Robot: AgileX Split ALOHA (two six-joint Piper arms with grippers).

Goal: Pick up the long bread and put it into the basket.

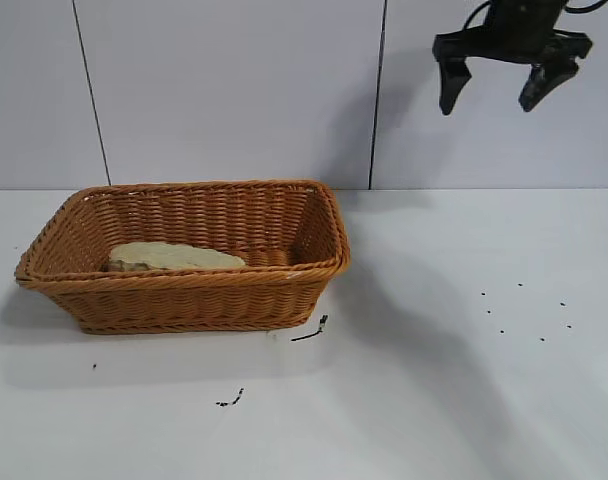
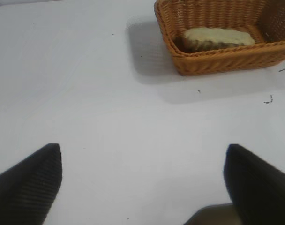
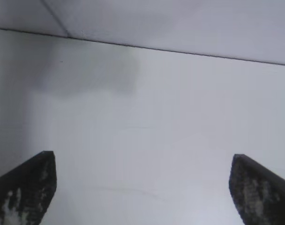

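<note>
The long bread (image 1: pixel 174 257) lies inside the orange-brown wicker basket (image 1: pixel 184 290) at the table's left, pale side up, toward the basket's left end. It also shows in the left wrist view (image 2: pixel 217 37) inside the basket (image 2: pixel 217 63). My right gripper (image 1: pixel 496 95) hangs high at the upper right, open and empty, far from the basket. In the right wrist view its fingers (image 3: pixel 30 187) stand wide apart over bare table. My left gripper (image 2: pixel 142 183) is open and empty, away from the basket; it is out of the exterior view.
Small dark specks (image 1: pixel 524 310) dot the white table at the right. A short dark scrap (image 1: pixel 312 332) lies at the basket's front right corner, another (image 1: pixel 231 400) nearer the front. A white panelled wall stands behind.
</note>
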